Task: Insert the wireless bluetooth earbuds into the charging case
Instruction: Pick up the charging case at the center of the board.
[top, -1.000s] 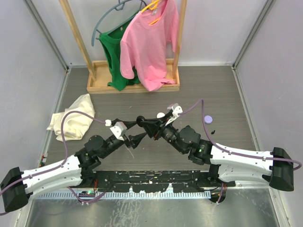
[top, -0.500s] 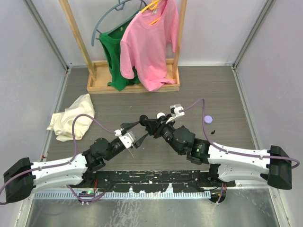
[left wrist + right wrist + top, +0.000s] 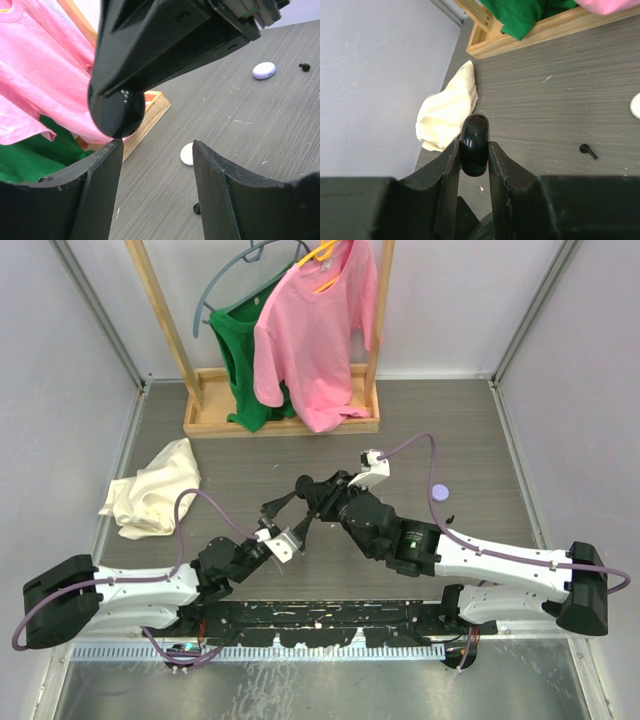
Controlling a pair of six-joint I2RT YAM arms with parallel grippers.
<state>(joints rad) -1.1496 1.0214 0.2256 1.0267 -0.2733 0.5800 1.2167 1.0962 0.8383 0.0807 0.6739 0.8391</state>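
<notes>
My right gripper (image 3: 474, 150) is shut on a glossy black charging case (image 3: 474, 142), held edge-on above the table; the same case (image 3: 117, 112) hangs just above my left finger in the left wrist view. My left gripper (image 3: 157, 172) is open, with bare table between its fingers (image 3: 100, 195). From above, both grippers meet mid-table: the left gripper (image 3: 290, 515) sits just below the right gripper (image 3: 304, 490). One black earbud (image 3: 588, 150) lies on the table; another black earbud (image 3: 304, 66) lies by a lilac case (image 3: 264, 70). A white case (image 3: 187, 154) lies beyond my left fingertips.
A wooden rack (image 3: 285, 418) with a green shirt (image 3: 240, 360) and a pink shirt (image 3: 315, 335) stands at the back. A cream cloth (image 3: 150, 498) lies at the left. The lilac case (image 3: 439, 492) and a black earbud (image 3: 451, 519) lie behind the right arm.
The left gripper has swung up and right toward the held case, its jaws narrowing a little. The right wrist has turned and shifted slightly left, still holding the case.
</notes>
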